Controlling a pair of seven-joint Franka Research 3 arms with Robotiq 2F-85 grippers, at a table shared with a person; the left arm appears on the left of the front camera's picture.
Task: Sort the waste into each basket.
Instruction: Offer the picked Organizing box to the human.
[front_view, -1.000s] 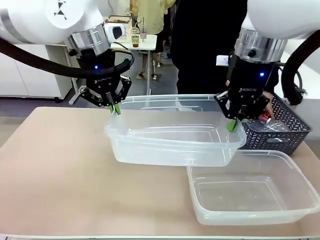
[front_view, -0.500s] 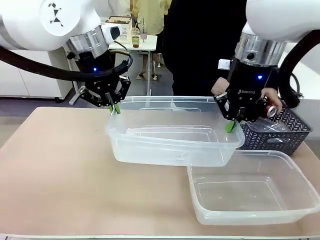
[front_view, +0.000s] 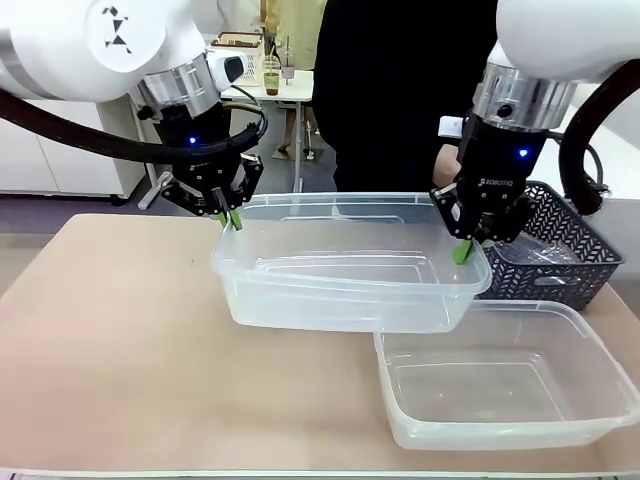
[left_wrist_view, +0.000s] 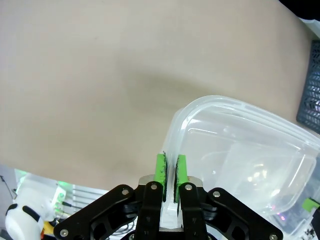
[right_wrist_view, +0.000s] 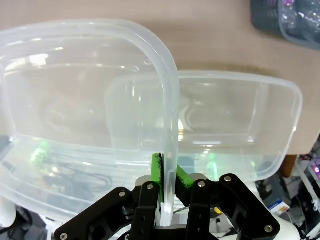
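Both grippers hold one clear tub (front_view: 340, 270) level above the table. My left gripper (front_view: 229, 218) is shut on the tub's far left rim, and the left wrist view shows its green pads (left_wrist_view: 161, 170) pinching that rim (left_wrist_view: 175, 125). At the right end my right gripper (front_view: 463, 250) is shut on the rim, its pads (right_wrist_view: 158, 172) clamped on the thin wall (right_wrist_view: 170, 125). A second clear tub (front_view: 500, 390) sits on the table at the front right, partly under the held one. Clear plastic waste (front_view: 542, 255) lies in the dark basket.
The dark herringbone basket (front_view: 570, 270) stands at the far right, just behind my right gripper; it also shows as the dark basket (right_wrist_view: 265, 20) in the right wrist view. A person in dark clothes (front_view: 400, 90) stands across the table. Bare tabletop (front_view: 110, 340) stretches to the left.
The person's hand, which held a red can beside the dark basket, has drawn back from it. The held tub and both grippers have barely shifted.
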